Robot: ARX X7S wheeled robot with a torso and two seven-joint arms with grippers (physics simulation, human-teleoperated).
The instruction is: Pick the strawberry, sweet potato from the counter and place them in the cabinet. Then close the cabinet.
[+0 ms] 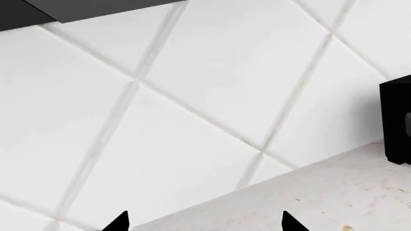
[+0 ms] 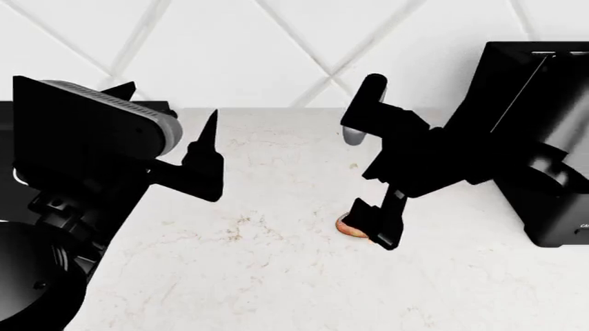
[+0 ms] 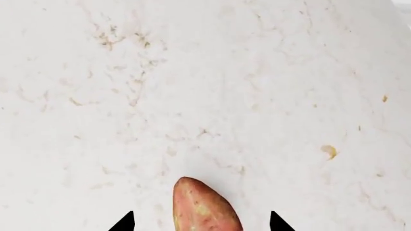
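My right end effector (image 3: 200, 221) open, fingertips straddling sweet potato (image 3: 204, 207); lumpy tan-orange tuber at 6 o'clock on veined white table (image 3: 212, 86).

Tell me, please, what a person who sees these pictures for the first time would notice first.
The right gripper is lowered onto the white counter, its jaws on either side of the tan-orange sweet potato. The left gripper is raised, aimed at the tiled wall, and holds nothing. A large black appliance stands on the counter at the right.
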